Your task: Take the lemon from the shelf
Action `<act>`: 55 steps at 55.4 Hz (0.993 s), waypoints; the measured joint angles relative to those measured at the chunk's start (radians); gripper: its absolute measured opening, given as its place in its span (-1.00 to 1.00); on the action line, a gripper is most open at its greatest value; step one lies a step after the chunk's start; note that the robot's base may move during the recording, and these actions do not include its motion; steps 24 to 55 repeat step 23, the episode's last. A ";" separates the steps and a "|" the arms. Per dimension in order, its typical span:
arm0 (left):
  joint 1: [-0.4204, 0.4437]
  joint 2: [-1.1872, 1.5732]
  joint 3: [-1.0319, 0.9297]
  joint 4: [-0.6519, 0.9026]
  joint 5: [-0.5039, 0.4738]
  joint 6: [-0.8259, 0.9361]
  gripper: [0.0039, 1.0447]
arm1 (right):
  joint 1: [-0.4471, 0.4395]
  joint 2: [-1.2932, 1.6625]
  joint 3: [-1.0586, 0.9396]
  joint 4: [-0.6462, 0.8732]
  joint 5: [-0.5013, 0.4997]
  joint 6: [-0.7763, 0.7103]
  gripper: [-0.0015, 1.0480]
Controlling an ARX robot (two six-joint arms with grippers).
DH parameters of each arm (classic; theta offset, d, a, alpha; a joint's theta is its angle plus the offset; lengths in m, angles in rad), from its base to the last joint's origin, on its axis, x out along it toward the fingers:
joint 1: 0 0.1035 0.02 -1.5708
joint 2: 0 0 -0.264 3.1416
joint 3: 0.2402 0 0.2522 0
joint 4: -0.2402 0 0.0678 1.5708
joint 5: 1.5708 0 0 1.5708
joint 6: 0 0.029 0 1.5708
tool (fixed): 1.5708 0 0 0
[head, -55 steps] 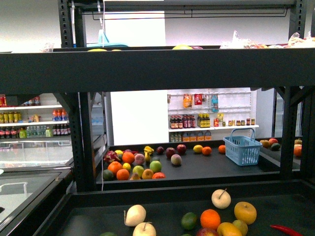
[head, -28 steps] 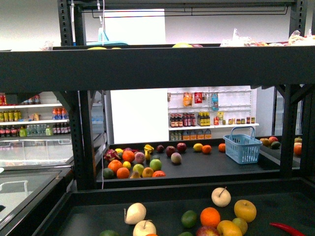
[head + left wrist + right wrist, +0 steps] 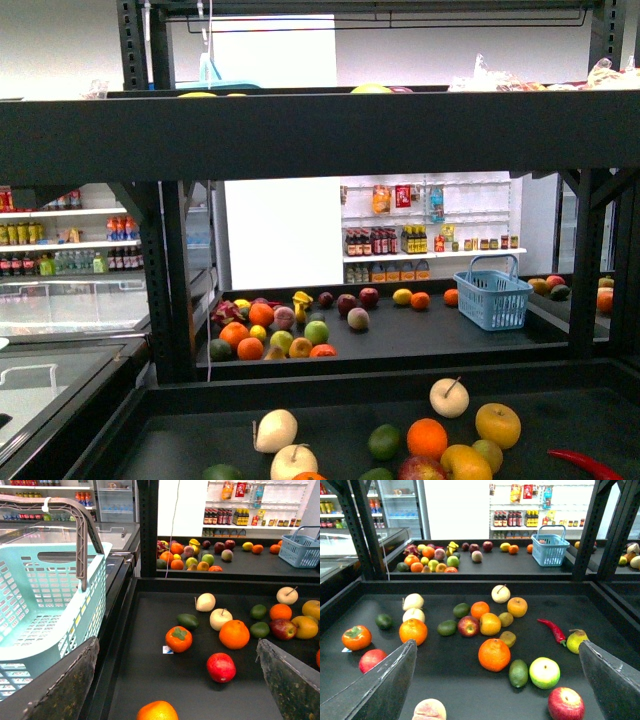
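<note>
From the front, the shelf (image 3: 300,135) fills the scene, with the lemon (image 3: 465,464) low on its near deck, just beside the red apple (image 3: 420,470). Only the left wrist view shows a teal basket (image 3: 50,605); the left gripper (image 3: 176,645) is spread wide. In the right wrist view the right gripper (image 3: 497,644) is spread too, holding nothing, and the lemon touches the apple.

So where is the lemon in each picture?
Front view: the lemon lies at the bottom edge, right of middle, under the orange.
Left wrist view: it lies on the dark deck beside the red apple.
Right wrist view: it lies among the fruit, between the red apple and a small greenish fruit.
Shared landmark: the red apple, next to the lemon in all three.
</note>
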State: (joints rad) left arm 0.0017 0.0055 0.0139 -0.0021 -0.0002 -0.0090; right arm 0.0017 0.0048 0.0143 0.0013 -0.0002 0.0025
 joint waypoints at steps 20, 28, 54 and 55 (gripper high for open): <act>0.000 0.000 0.000 0.000 0.000 0.000 0.85 | 0.000 0.000 0.000 0.000 0.000 0.000 0.86; 0.000 0.000 0.000 0.000 0.000 0.000 0.85 | 0.000 0.000 0.000 0.000 0.000 0.000 0.86; 0.000 0.000 0.000 0.000 0.000 0.000 0.85 | 0.000 0.000 0.000 0.000 0.000 0.000 0.86; 0.000 0.000 0.000 0.000 0.000 0.000 0.85 | 0.000 0.000 0.000 0.000 0.000 0.000 0.86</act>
